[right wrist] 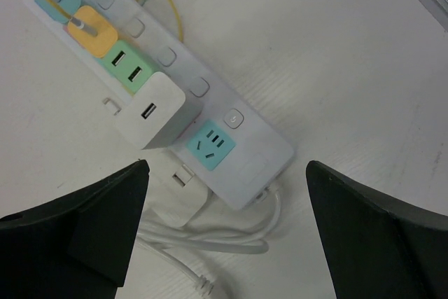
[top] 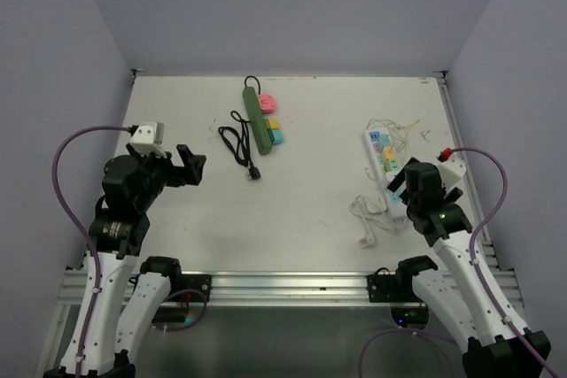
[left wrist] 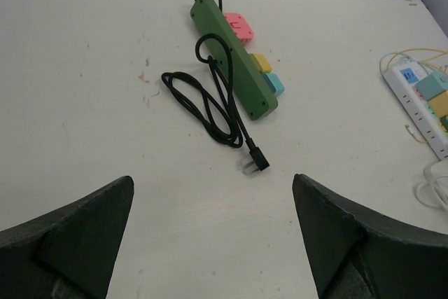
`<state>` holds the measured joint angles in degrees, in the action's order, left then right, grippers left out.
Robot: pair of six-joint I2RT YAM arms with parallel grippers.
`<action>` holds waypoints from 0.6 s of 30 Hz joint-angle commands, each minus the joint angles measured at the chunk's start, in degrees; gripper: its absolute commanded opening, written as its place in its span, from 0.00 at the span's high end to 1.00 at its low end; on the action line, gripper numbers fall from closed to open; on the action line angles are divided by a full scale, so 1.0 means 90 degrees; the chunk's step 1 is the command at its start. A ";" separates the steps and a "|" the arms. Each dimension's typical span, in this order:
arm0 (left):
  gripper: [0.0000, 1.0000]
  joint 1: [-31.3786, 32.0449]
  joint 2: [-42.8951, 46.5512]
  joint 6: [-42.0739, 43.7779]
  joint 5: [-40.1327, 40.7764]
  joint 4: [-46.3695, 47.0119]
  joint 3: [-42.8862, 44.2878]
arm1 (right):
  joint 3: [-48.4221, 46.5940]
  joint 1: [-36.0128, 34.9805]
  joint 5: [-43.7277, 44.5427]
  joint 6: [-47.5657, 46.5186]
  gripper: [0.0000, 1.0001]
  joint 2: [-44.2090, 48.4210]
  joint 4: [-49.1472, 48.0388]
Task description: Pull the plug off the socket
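— What does the top view give?

— The white power strip [top: 381,155] lies at the right of the table [top: 301,227], with a loose white cable [top: 370,216] just beside its near end. The right gripper [top: 399,188] hangs over that end. The left gripper [top: 195,164] is well apart from it, jaws spread.

— Left wrist?

— Fingers [left wrist: 84,236] wide, nothing between them. Ahead lies a green power strip [left wrist: 231,61] with a pink plug [left wrist: 238,24], a yellow plug [left wrist: 260,63] and a teal plug [left wrist: 274,83] along one side. A coiled black cord [left wrist: 210,103] touches the other.

— Right wrist?

— Fingers [right wrist: 84,229] wide and empty above the white strip. A white charger block [right wrist: 154,110] sits plugged in, crowded by a green adapter [right wrist: 126,68]. A bare teal socket [right wrist: 212,146] is just beside it.
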<state>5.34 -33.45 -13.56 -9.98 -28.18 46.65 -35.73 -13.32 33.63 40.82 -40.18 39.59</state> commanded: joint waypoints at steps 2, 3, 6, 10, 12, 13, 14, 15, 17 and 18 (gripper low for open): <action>0.00 0.0022 0.0054 -0.0124 -0.0044 0.0729 -0.0456 | 0.0122 0.0171 0.0141 0.0221 0.01 -0.0261 -0.0551; 0.00 0.0021 0.0093 -0.0095 -0.0015 0.0807 -0.0709 | 0.0199 0.0239 -0.0101 0.0192 0.01 -0.0349 -0.0639; 0.00 0.0021 0.0337 -0.0095 0.0093 0.1139 -0.1304 | 0.0317 0.0386 -0.0521 0.0201 0.01 -0.0554 -0.0893; 0.00 0.0060 0.0426 -0.0046 0.0258 0.1120 -0.1238 | 0.0629 0.0873 -0.1176 0.0250 0.01 -0.0944 -0.1302; 0.01 0.0080 0.0436 -0.0055 0.0288 0.1130 -0.1268 | 0.0882 0.1429 -0.1750 0.0356 0.01 -0.0965 -0.1575; 0.01 0.0080 0.0416 -0.0046 0.0298 0.1130 -0.1277 | 0.0971 0.1683 -0.1947 0.0377 0.01 -0.0955 -0.1683; 0.00 0.0090 0.0416 -0.0046 0.0308 0.1139 -0.1268 | 0.1058 0.2024 -0.2143 0.0396 0.01 -0.0916 -0.1791; 0.00 0.0090 0.0406 -0.0046 0.0308 0.1139 -0.1268 | 0.1195 0.2124 -0.2309 0.0416 0.01 -0.0897 -0.1898; 0.01 0.0100 0.0397 -0.0036 0.0327 0.1139 -0.1268 | 0.1235 0.2183 -0.2418 0.0435 0.01 -0.0916 -0.2075; 0.00 0.0100 0.0397 -0.0036 0.0327 0.1149 -0.1287 | 0.1283 0.2183 -0.2447 0.0435 0.01 -0.0945 -0.2143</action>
<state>5.82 -30.00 -13.96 -7.84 -21.23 34.83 -24.64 5.85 16.56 43.22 -48.73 26.30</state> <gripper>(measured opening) 0.994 0.987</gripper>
